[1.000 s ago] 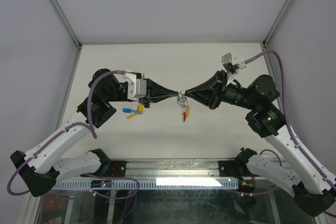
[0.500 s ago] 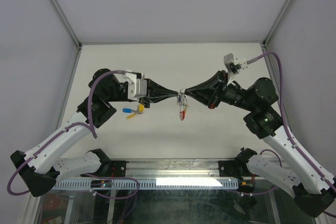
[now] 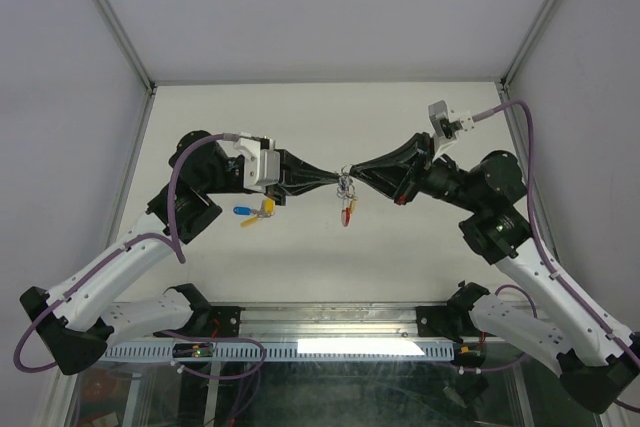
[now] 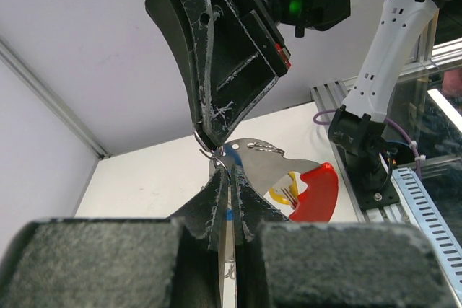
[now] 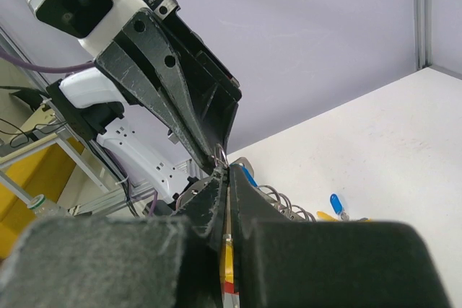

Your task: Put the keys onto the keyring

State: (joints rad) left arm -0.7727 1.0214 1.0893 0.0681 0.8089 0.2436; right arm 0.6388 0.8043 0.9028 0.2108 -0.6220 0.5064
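My left gripper point(image 3: 335, 179) and right gripper point(image 3: 352, 180) meet tip to tip above the table's middle. The keyring hangs between them, its red crescent point(image 3: 346, 216) below, with a yellow-tagged key beside it. In the left wrist view my left gripper point(image 4: 229, 171) is shut on a thin metal key with a blue tag point(image 4: 232, 154), next to the keyring's silvery plate point(image 4: 271, 174) and red crescent point(image 4: 319, 192). My right gripper point(image 5: 225, 171) is shut on the keyring's wire loop. A blue-tagged key point(image 3: 243, 211) and two yellow-tagged keys point(image 3: 264, 209) lie on the table.
The white table point(image 3: 430, 247) is walled by grey panels behind and at the sides, with metal posts at the back corners. An aluminium rail point(image 3: 330, 347) runs along the near edge by the arm bases. The three loose keys also show in the right wrist view point(image 5: 336, 203).
The hanging red crescent and yellow tag have swung a little to the left. My right wrist has turned slightly. The fingertips stay together and the keys on the table have not moved.
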